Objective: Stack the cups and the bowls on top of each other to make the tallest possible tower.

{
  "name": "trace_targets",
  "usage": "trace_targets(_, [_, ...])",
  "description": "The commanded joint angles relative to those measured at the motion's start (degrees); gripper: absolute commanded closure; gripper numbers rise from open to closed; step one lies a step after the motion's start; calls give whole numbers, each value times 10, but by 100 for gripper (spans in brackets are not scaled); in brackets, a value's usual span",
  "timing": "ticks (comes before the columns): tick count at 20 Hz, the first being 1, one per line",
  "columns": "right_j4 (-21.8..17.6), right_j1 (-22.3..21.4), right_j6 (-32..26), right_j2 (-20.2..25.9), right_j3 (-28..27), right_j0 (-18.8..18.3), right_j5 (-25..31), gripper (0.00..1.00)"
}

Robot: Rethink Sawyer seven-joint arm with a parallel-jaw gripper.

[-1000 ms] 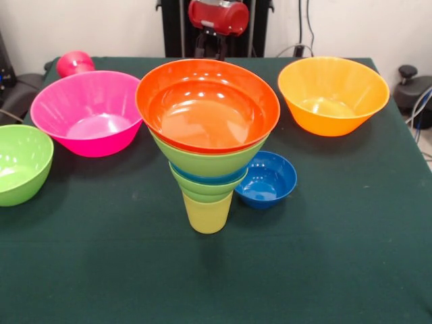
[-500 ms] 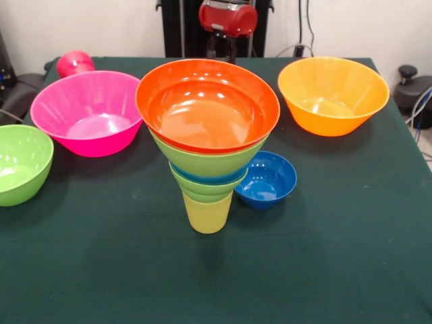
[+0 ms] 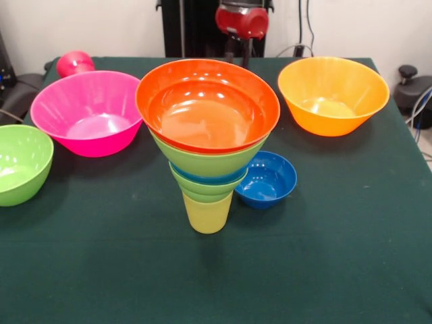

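Observation:
The tower (image 3: 208, 162) stands mid-table: a pale yellow cup (image 3: 208, 213) at the base, lime green and blue bowls nested above it, and a wide orange-red bowl (image 3: 207, 104) on top. Loose bowls stand around it: a pink one (image 3: 88, 113) at the left, a lime green one (image 3: 20, 163) at the left edge, a small dark blue one (image 3: 268, 179) just right of the tower, and a yellow-orange one (image 3: 333, 96) at the far right. A red cup (image 3: 74, 63) sits behind the pink bowl. My gripper (image 3: 237, 52) hangs at the top edge, behind the tower and holding nothing.
The dark green cloth (image 3: 324, 270) covers the whole table. A black stand (image 3: 413, 88) sits off the table's right edge and dark gear off the left edge.
My gripper has drifted to the right along the picture's top edge, from above the tower's middle toward the gap before the yellow-orange bowl. The bowls and cups have not moved.

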Motion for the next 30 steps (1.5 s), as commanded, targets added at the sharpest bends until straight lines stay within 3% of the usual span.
trace_targets(1, [303, -190, -365, 416, 115, -275, 299, 0])
trace_targets(8, [358, -204, -400, 400, 112, -246, 302, 0])
trace_targets(14, [434, -251, -481, 419, 127, -258, 329, 0])
trace_targets(19, [483, -300, -534, 416, 177, -272, 335, 0])
trace_targets(22, [515, -334, -567, 439, 217, -297, 322, 0])
trace_targets(30, [473, -326, -556, 426, 250, -290, 283, 0])
